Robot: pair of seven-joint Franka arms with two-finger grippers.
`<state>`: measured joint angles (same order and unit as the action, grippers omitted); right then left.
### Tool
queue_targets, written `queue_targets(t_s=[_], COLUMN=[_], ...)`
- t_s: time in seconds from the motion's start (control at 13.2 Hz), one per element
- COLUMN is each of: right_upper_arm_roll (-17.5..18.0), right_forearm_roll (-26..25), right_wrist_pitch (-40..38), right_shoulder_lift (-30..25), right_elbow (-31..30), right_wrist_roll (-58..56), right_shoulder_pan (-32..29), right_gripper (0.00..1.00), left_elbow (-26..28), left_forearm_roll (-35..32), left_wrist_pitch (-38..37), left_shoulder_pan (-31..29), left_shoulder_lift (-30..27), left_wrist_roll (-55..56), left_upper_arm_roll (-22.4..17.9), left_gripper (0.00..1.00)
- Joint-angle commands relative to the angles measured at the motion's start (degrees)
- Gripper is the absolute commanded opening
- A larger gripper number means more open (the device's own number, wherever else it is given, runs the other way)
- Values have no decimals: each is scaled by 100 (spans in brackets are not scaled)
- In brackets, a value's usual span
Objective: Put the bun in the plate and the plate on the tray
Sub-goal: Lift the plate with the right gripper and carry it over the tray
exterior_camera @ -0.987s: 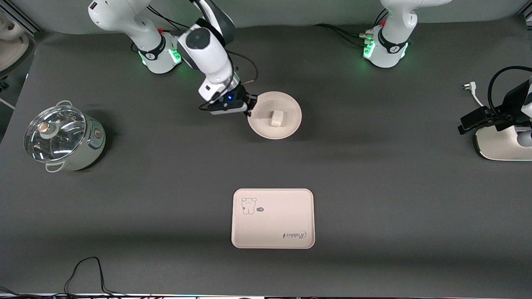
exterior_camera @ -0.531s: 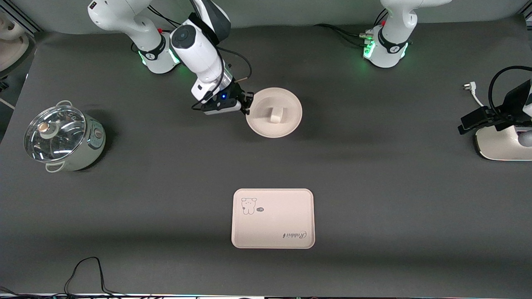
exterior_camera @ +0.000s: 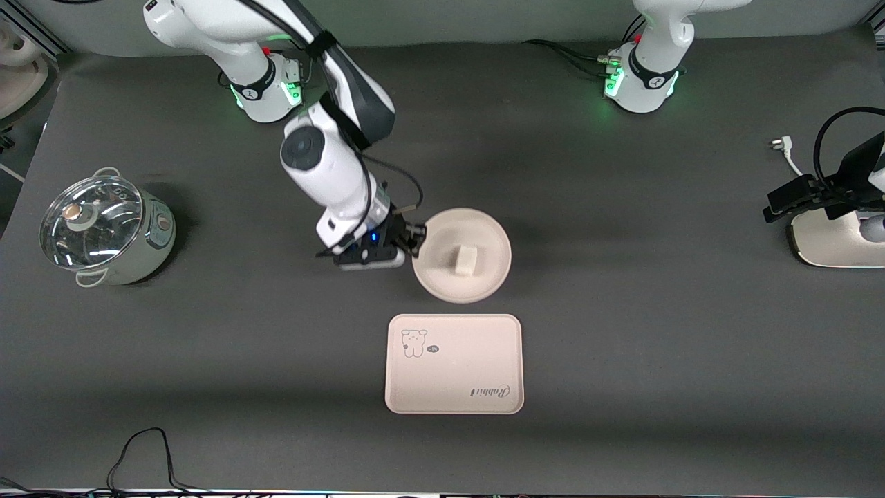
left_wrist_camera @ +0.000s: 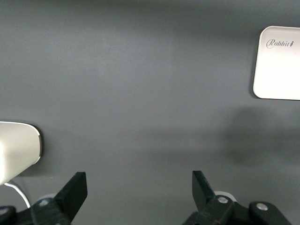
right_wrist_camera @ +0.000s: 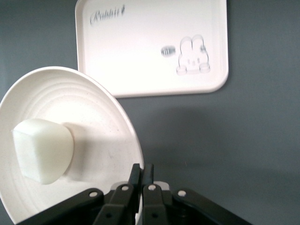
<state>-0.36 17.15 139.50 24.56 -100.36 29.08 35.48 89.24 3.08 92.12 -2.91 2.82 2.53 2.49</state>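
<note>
1. Bun point(exterior_camera: 467, 261), a small off-white rounded-rectangular lump, sat inside the round cream-beige plate point(exterior_camera: 484, 280) with the raised rim, so the first half of the task looked done.
2. That plate was carried above the dark table point(exterior_camera: 622, 332), between the robots' bases and the cream-pink rectangular tray point(exterior_camera: 477, 360) with the rabbit drawing and "Rabbit" lettering, and not yet over the tray.
3. The right gripper point(exterior_camera: 413, 243) had its two fingers pinched nearly together on the plate's rim at the edge toward the right arm's end of the table; the right wrist view showed the rim point(right_wrist_camera: 133, 154) running down into the closed jaws and the tray point(right_wrist_camera: 206, 28) ahead.
4. The left gripper point(left_wrist_camera: 136, 187) waited at the left arm's end of the table, its fingers spread wide and holding nothing, over bare table beside a white base point(left_wrist_camera: 16, 147).
5. To do this step well, I judged the plate should be kept level, since a one-sided rim grip lets it sag and the smooth bun could slide.
6. It should be brought fully over the tray's middle, lowered until the plate's foot rests flat inside the tray's lip, and only then released, with the fingers drawn away sideways so they do not drag the rim
</note>
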Motion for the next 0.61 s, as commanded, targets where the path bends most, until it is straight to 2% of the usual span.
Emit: queue_targets(t_s=[0.0,0.3,0.53], right_upper_arm_roll=[27,27,36], right_forearm_roll=[130,130,130], right_wrist_pitch=[-607,-652,-617], right_shoulder_lift=[1145,2104,2491], right_elbow=[1839,3142,3495], right_wrist_roll=[-175,-175,-175], right_shoulder_pan=[-278,-551,-656], right_gripper=[0,0,0], left_elbow=[-91,-91,-91], left_forearm_roll=[-53,-53,-53], left_wrist_pitch=[-98,-81,-89], left_shoulder_pan=[28,19,19], left_shoulder_lift=[-18,-9,0], left_wrist_roll=[-113,-113,-121], left_upper_arm_roll=[-29,-29,-29], left_gripper=[100,100,100])
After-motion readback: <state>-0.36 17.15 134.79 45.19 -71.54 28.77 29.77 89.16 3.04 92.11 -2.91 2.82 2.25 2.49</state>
